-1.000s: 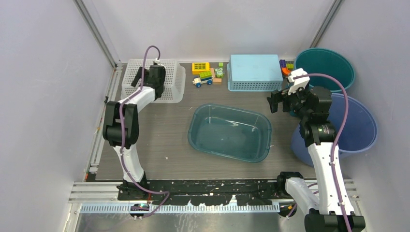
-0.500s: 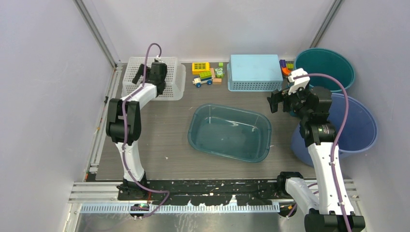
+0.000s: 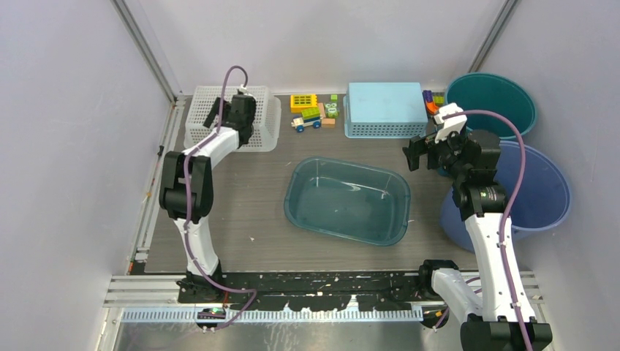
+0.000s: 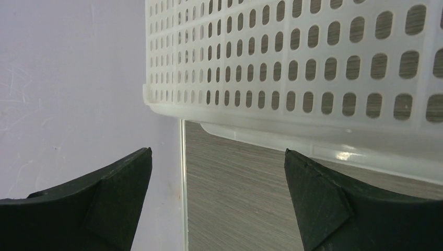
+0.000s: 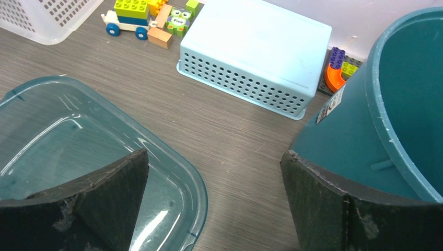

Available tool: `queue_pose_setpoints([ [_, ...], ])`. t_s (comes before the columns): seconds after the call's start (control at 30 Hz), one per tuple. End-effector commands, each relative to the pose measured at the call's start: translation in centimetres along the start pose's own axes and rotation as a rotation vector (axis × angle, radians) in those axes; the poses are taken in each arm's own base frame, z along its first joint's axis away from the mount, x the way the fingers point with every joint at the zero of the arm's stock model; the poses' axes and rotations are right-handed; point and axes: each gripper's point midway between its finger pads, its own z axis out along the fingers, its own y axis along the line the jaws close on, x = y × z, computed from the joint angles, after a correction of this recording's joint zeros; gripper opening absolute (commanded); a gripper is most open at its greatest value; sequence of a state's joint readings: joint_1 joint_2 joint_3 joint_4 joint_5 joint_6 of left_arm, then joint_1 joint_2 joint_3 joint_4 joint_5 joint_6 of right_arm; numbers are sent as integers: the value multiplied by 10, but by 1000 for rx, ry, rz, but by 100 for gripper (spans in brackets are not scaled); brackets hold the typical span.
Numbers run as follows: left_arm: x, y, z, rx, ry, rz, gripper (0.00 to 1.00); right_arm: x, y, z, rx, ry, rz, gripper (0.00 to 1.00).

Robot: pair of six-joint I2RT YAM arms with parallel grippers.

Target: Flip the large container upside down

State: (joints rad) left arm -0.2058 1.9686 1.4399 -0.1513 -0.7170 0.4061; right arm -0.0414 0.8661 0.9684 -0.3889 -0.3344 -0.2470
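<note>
The large container [image 3: 347, 200], a clear teal tub, rests in the middle of the table with its open side up. Its near corner [image 5: 78, 151] shows in the right wrist view. My right gripper [image 3: 411, 155] hovers open just right of the tub's far right corner, with nothing between its fingers [image 5: 214, 152]. My left gripper [image 3: 216, 111] hangs open at the back left over a white perforated basket [image 3: 232, 121]. In the left wrist view its fingers [image 4: 217, 151] frame bare table and the wall, with the basket's side [image 4: 313, 63] just beyond.
A light blue basket [image 3: 385, 108] lies bottom up at the back. Toy blocks [image 3: 313, 110] sit between the two baskets. A teal bucket [image 3: 491, 102] and a blue bucket [image 3: 537, 191] stand at the right edge. Grey walls close in left and back.
My left gripper has shifted slightly right and back over the white basket, which sits a little differently. The right arm and the teal tub have not moved.
</note>
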Motion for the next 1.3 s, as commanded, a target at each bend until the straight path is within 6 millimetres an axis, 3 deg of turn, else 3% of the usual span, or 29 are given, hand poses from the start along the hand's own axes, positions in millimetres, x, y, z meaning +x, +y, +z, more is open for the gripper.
queue_pose_setpoints([
  [0.0,-17,28,-30,14,-76,-90,99,-12,9,-1,-53,-43,-7,100],
  [0.17,-13,25,-59,146,-126,-93,100,-11,39,-9,-218,-37,-35,100],
  [0.33,-2,15,-113,355,-250,-89,100,-2,66,-22,-364,-4,-133,100],
  [0.53,23,4,-185,578,-397,-47,100,32,116,-54,-635,106,-298,100],
  [0.7,65,-12,-229,746,-417,11,100,71,144,-74,-744,208,-472,100],
  [0.83,104,-21,-249,797,-397,11,100,92,166,-101,-907,230,-543,100],
  [0.97,127,-21,-264,789,-448,-17,100,110,182,-123,-1046,265,-555,100],
  [1.17,138,-33,-279,848,-500,-65,100,148,181,-105,-1002,351,-647,100],
  [1.27,136,-30,-278,837,-493,-73,100,163,182,-94,-962,373,-667,98],
])
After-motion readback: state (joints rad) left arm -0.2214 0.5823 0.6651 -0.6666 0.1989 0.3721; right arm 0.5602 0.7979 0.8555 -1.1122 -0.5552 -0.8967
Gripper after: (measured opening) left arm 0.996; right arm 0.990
